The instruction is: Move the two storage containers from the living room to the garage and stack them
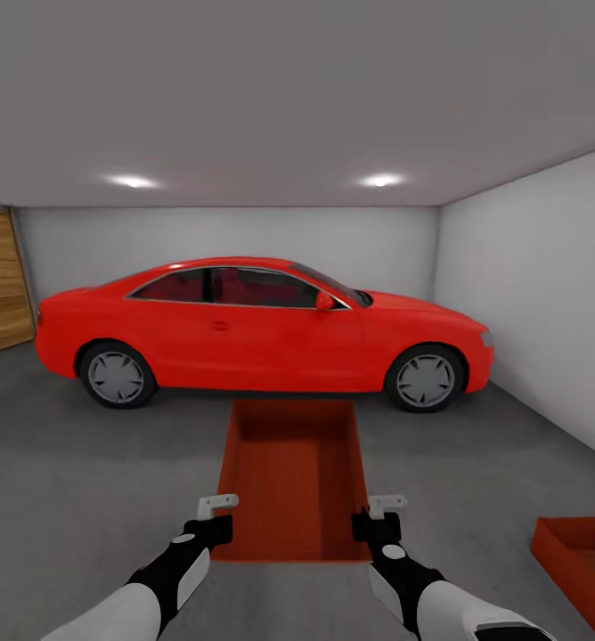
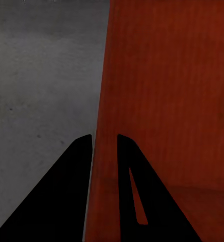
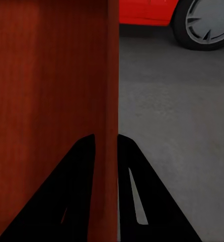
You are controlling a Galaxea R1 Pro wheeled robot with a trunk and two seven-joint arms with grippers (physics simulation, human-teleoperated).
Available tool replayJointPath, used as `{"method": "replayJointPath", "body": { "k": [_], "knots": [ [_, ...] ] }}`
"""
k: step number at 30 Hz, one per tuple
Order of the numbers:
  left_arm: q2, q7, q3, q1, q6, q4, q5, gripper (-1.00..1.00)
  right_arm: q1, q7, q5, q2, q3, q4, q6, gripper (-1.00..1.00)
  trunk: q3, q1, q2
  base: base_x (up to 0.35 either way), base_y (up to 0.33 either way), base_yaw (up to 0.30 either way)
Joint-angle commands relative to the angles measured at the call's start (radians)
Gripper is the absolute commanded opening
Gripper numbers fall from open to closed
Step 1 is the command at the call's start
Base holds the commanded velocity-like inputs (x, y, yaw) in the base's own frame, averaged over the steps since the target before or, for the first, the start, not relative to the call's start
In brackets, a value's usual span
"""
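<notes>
Pinching one storage container (image 1: 293,481) by opposite walls: left tool (image 1: 215,519) and right tool (image 1: 375,516); no writing shows.

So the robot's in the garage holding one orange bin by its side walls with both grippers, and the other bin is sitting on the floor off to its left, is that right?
Not quite: the second storage container sits on the floor to the robot's right, as the head view shows. The rest holds: the left gripper and right gripper each pinch a side wall of the held container in the garage, in front of the red car.
</notes>
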Motion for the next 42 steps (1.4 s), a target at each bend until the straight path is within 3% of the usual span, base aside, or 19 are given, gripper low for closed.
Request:
{"method": "replayJointPath", "body": {
  "k": [1, 42],
  "knots": [
    [0.022, 0.007, -0.007, -0.001, -0.01, -0.004, 0.002, -1.0, -0.001, -0.006, 0.0, 0.0, -0.031, 0.004, -0.001, -1.0, -0.002, 0.001, -0.001, 0.321, 0.0, -0.084],
    [0.023, 0.007, -0.007, -0.001, -0.01, -0.004, 0.002, -1.0, -0.001, 0.001, -0.002, -0.003, -0.031, 0.004, -0.001, -1.0, -0.002, 0.001, -0.001, 0.321, 0.0, -0.269]
  ]
}}
